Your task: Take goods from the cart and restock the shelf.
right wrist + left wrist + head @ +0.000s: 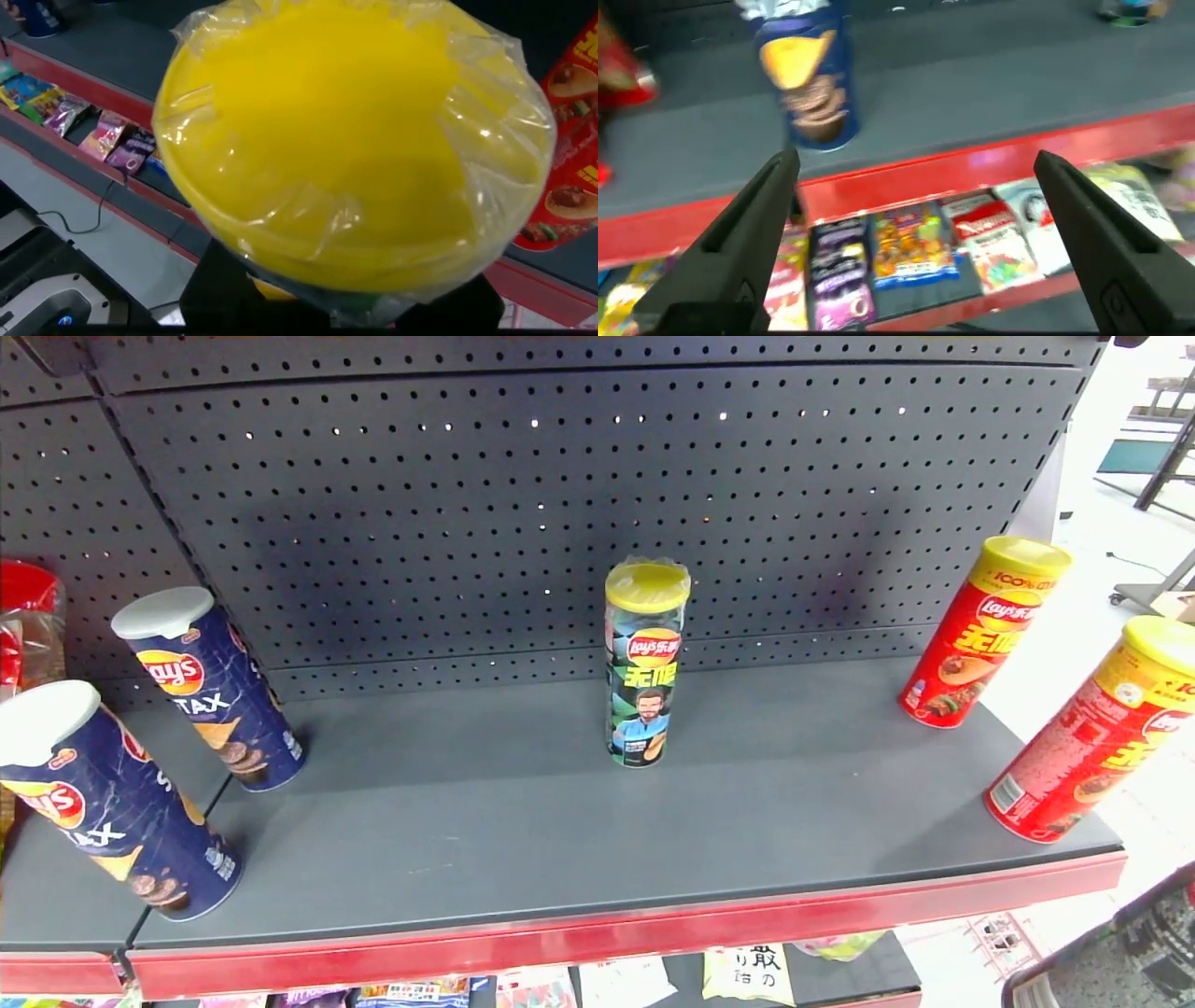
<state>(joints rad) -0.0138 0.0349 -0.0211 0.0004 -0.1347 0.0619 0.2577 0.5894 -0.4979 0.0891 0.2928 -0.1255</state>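
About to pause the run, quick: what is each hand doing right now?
Left hand: open, holding nothing.
Right hand: closed on the yellow-lidded can.

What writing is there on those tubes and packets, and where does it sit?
Print is not quoted here; where it stands:
Rear blue tube: logo, white lettering.
Green tube: logo, bold characters.
Rear red tube: logo, yellow characters.
Lower packets: blurred, unreadable.
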